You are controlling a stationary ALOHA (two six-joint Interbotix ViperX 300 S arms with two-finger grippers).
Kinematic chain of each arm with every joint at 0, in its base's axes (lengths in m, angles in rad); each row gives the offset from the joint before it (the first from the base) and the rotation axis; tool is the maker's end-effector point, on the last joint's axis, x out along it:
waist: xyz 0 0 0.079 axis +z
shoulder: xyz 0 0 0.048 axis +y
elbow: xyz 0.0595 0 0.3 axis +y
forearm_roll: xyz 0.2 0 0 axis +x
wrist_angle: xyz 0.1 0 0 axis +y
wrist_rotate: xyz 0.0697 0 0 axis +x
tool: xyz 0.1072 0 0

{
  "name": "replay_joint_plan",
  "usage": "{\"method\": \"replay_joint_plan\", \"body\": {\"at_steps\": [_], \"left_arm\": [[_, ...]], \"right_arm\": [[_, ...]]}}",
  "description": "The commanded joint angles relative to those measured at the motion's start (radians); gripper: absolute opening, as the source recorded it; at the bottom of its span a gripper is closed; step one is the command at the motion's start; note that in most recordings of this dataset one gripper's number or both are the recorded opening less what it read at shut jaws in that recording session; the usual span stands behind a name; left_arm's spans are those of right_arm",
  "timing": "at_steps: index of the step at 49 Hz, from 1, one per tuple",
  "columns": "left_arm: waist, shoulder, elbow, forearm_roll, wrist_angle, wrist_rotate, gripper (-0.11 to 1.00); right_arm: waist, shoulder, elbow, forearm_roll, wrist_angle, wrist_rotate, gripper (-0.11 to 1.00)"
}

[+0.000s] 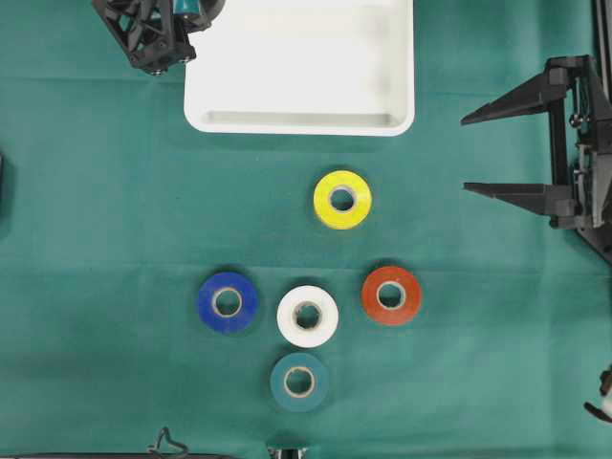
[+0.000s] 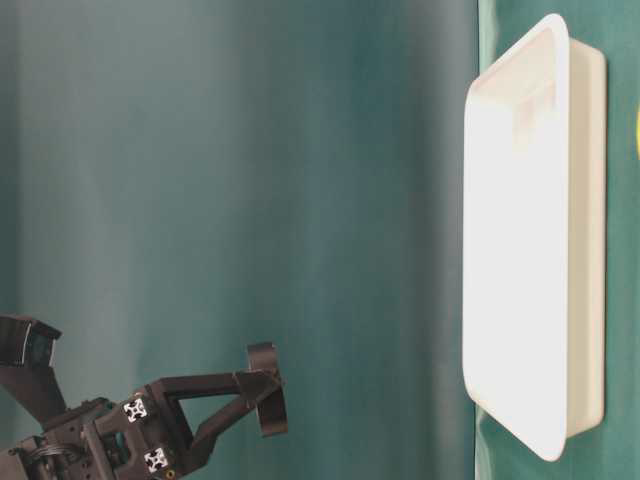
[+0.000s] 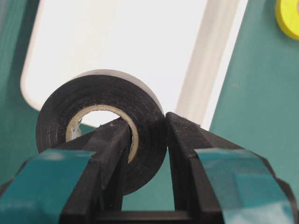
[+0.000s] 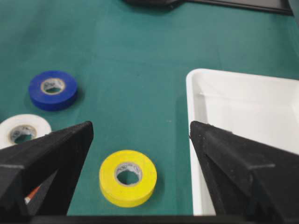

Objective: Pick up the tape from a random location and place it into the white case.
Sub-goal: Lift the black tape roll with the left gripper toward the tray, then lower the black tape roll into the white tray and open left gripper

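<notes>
Surface (image 1: 96, 210): green cloth, covering everything in view.
White case (image 1: 301, 122): at the far edge of the overhead view, nothing lying in it.
Right hand (image 1: 492, 153): at the right side, jaws spread wide, holding nothing.
Left hand (image 3: 147, 135): clamped on the black tape (image 3: 100, 100), one finger through the core, one outside, above the case's left end.
Loose rolls: yellow roll (image 1: 342, 199) nearest the case; then red roll (image 1: 391, 295), white roll (image 1: 308, 316), blue roll (image 1: 228, 302), teal roll (image 1: 299, 382).
</notes>
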Motion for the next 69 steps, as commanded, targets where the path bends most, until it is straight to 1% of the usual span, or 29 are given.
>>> {"method": "replay_joint_plan", "body": {"at_steps": [1, 12, 27, 34, 42, 69], "left_arm": [[-0.002, -0.009, -0.015, 0.0, -0.026, 0.002, 0.19], [-0.015, 0.051, -0.055, 0.0, -0.086, 0.003, 0.19], [-0.015, 0.175, -0.192, 0.0, -0.127, 0.012, 0.19], [-0.017, 0.236, -0.261, 0.002, -0.127, 0.025, 0.19], [-0.018, 0.276, -0.313, 0.002, -0.126, 0.032, 0.19], [-0.018, 0.282, -0.313, 0.002, -0.11, 0.032, 0.19]], "right_arm": [[0.0, 0.005, -0.023, 0.0, -0.005, 0.0, 0.93], [0.002, 0.005, -0.025, -0.002, -0.005, -0.002, 0.93], [0.0, 0.005, -0.025, -0.002, -0.005, -0.002, 0.93], [0.002, 0.005, -0.025, -0.002, -0.005, -0.002, 0.93], [0.002, 0.006, -0.025, -0.002, -0.005, -0.003, 0.93], [0.002, 0.006, -0.025, -0.005, -0.005, -0.005, 0.93]]}}
